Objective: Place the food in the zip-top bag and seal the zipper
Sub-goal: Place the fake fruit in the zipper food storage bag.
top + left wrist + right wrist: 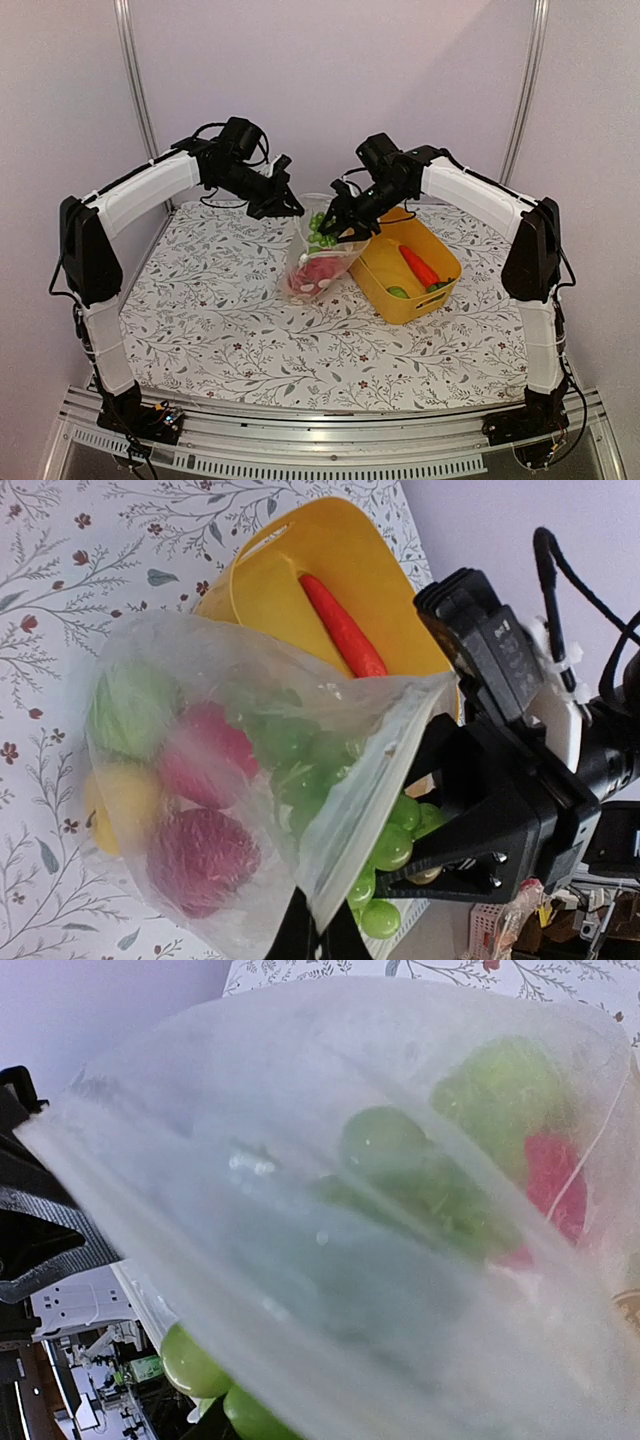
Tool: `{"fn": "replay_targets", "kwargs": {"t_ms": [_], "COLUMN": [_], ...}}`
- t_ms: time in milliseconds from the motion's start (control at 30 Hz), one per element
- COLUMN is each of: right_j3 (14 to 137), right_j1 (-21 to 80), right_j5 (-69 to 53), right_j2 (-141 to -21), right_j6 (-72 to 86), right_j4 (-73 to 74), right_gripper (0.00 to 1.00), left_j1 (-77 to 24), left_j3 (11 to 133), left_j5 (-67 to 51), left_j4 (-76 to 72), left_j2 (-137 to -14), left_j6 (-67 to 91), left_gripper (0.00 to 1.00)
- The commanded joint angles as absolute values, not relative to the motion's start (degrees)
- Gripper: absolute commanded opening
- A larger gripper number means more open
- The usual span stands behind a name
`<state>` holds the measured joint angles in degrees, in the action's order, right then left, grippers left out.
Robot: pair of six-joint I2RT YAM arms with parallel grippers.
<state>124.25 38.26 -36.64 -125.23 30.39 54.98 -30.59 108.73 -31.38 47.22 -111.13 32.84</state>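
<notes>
The clear zip-top bag (318, 270) stands on the table with its mouth held up, and red food shows through it. In the left wrist view the bag (200, 780) holds a green piece (130, 710), a yellow lemon (125, 805) and red pieces (205, 855). My left gripper (290, 208) is shut on the mouth edge by the zipper (375, 780); its fingertips (325, 945) pinch the film. My right gripper (335, 228) is opening by green grapes (392, 845) at the bag's mouth. In the right wrist view the bag film (350, 1210) hides my fingers, and the grapes (195, 1363) show below.
The yellow tub (380, 270) stands right of the bag and touches it. It holds the carrot (419, 266) and a green piece (398, 292). The tub (270, 590) and carrot (343, 628) also show behind the bag in the left wrist view. Walls close the table's back and sides.
</notes>
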Motion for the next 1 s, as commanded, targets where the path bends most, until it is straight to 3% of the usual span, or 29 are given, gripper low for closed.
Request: {"fn": "replay_targets", "kwargs": {"t_ms": [0, 700, 767, 833, 900, 967], "right_j3": [126.3, 123.4, 125.7, 127.9, 128.6, 129.4], "right_j1": [37.9, 37.9, 37.9, 37.8, 37.5, 37.7], "right_j5": [-36.6, -32.9, -31.4, -34.1, -37.6, -32.7], "right_j2": [-124.8, -120.0, -120.7, -121.8, -122.7, -122.7], "right_j6": [30.4, 28.5, 29.3, 30.1, 31.1, 29.3], "right_j4": [53.4, 54.9, 55.1, 56.2, 57.8, 62.1], "right_gripper": [0.44, 0.69, 0.78, 0.97, 0.99, 0.99], "left_j1": [-30.4, -28.9, -28.9, -28.7, -28.5, -28.4], "left_j3": [108.6, 108.2, 108.0, 107.6, 107.0, 106.7], "left_j5": [-32.7, -35.7, -35.3, -34.8, -34.4, -34.0], "left_j4": [46.3, 44.2, 44.1, 44.1, 44.1, 44.1], "left_j2": [-110.2, -111.2, -111.1, -110.9, -110.4, -110.0], "left_j6": [32.6, 34.2, 34.2, 34.2, 34.2, 34.0], "left_gripper": [0.00, 0.00, 0.00, 0.00, 0.00, 0.00]}}
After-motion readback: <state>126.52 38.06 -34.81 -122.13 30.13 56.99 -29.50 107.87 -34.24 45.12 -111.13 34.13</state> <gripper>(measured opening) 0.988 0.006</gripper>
